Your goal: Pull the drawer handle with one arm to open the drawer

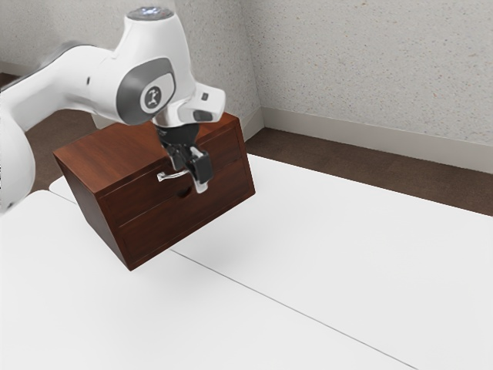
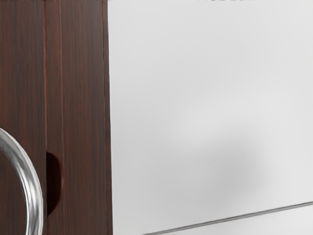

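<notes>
A dark wooden cabinet stands on the white table at the exterior view's left, with two drawer fronts facing the camera. The upper drawer carries a curved silver handle and looks flush with the cabinet front. My black gripper hangs right in front of that drawer, at the handle's right end. Its fingers stand apart, and the handle's end lies between them. In the wrist view the silver handle curves beside the drawer front, with a dark notch just behind it.
The table stretches wide toward the exterior view's right and front, crossed by a thin seam. Brown floor and a speckled wall with a white baseboard lie behind it.
</notes>
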You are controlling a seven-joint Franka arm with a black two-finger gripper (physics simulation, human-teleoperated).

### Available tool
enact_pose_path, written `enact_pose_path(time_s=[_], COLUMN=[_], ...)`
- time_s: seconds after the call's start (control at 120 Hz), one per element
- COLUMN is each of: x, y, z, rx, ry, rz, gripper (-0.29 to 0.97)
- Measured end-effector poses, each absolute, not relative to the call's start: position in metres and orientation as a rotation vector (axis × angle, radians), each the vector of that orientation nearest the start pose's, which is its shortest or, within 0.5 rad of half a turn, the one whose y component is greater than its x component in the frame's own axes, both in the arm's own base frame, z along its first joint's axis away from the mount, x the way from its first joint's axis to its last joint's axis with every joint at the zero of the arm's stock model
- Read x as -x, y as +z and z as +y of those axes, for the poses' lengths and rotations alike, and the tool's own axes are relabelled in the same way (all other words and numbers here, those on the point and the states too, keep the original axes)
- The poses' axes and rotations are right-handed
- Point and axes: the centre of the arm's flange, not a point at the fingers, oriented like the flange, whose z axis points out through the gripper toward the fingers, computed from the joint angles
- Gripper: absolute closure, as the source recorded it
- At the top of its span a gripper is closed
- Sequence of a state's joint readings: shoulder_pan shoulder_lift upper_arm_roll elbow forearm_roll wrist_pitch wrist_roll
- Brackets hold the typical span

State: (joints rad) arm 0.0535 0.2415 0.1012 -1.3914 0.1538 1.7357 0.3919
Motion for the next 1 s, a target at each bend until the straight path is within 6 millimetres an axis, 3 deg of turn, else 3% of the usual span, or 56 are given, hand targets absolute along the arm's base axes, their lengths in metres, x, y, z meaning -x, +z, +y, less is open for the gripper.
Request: enact_pose_path(time_s=[0.608,1.0], x=[-0.637,-0.638], y=[0.569,0.562], z=[0.113,0.114], rx=[2.806,2.800], ry=[-0.058,-0.059], rz=[0.445,0.463], gripper=[0.13,0.23])
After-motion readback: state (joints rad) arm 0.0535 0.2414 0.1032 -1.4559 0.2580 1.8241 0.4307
